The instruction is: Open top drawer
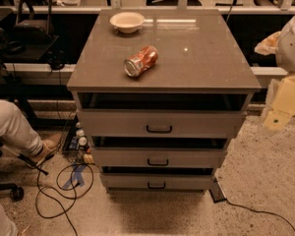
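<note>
The top drawer [160, 123] is the widest grey-beige front of the cabinet, just under the tabletop, with a small black bar handle [159, 129] at its centre. A dark gap shows above its front. Two narrower drawer fronts [158, 157] sit below it, each with a like handle. My gripper [278, 113] is a cream-coloured piece at the right edge of the camera view, beside the cabinet's right front corner, higher than the tabletop and apart from the handle. It holds nothing that I can see.
On the cabinet top [206, 58] lie a crushed red can [140, 61] on its side and a white bowl [127, 21] at the back. A person's leg and shoe [19, 132] and loose cables [59, 186] are on the floor at left. A cable [255, 211] runs at right.
</note>
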You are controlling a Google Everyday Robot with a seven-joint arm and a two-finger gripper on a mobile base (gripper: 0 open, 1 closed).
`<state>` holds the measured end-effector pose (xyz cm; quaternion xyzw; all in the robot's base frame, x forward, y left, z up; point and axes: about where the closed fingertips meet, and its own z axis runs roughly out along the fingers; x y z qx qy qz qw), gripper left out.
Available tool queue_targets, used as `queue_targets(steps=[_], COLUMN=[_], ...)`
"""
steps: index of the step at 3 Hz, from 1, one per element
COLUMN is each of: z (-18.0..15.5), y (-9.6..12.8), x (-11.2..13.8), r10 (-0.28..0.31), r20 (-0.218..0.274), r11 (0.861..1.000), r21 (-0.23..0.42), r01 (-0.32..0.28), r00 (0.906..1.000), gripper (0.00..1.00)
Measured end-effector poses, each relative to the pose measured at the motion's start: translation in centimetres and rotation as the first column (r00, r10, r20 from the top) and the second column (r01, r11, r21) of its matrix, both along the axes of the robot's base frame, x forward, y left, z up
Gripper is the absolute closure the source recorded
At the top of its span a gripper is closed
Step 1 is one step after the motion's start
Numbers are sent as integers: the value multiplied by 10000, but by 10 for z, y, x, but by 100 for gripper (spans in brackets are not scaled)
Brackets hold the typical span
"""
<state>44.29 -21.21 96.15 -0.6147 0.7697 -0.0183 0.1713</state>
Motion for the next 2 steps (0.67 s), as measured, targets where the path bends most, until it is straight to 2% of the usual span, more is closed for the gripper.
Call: queue_targets(steps=[1,2], z=[-63,-147], y=[17,44], x=[18,53], r10=[914,1485], r20=[-8,69], r11=[9939,9815], r21=[613,1213], r01=[-912,-1483], r00=[9958,9889], gripper=[0,0])
